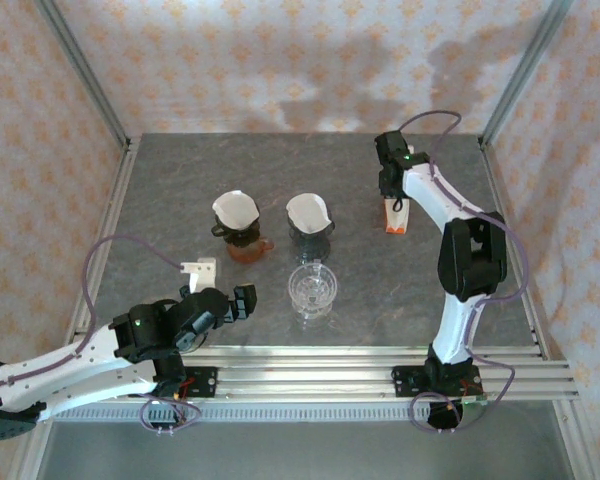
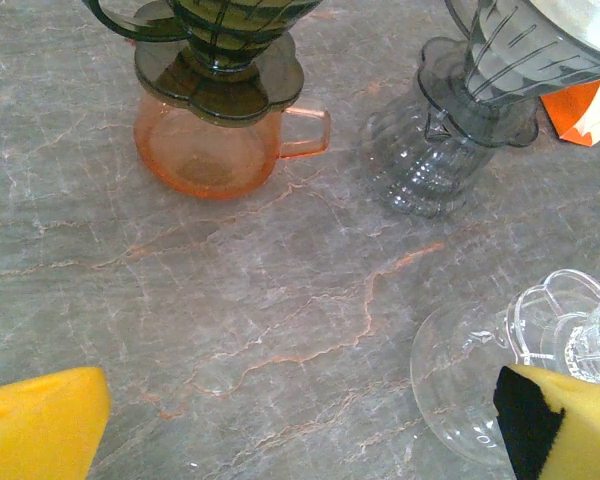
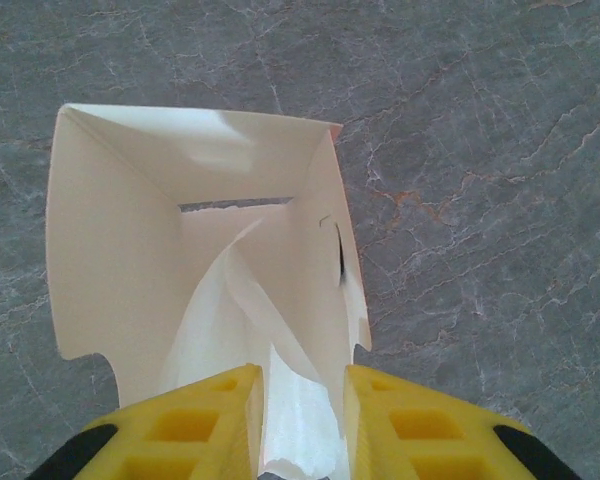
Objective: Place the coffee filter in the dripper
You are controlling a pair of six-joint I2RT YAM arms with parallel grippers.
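top view: two dark plastic drippers [image 1: 236,232] already hold white filters, while one clear glass dripper [image 1: 312,290] is empty; the right gripper [image 1: 394,205] is at the one orange-and-white filter box [image 1: 397,222]. left wrist: the left gripper [image 2: 302,415] is spread wide and empty. right wrist: yellow fingers [image 3: 195,425] are still apart around one white paper coffee filter [image 3: 220,330] inside the box; lifting and placing remain.
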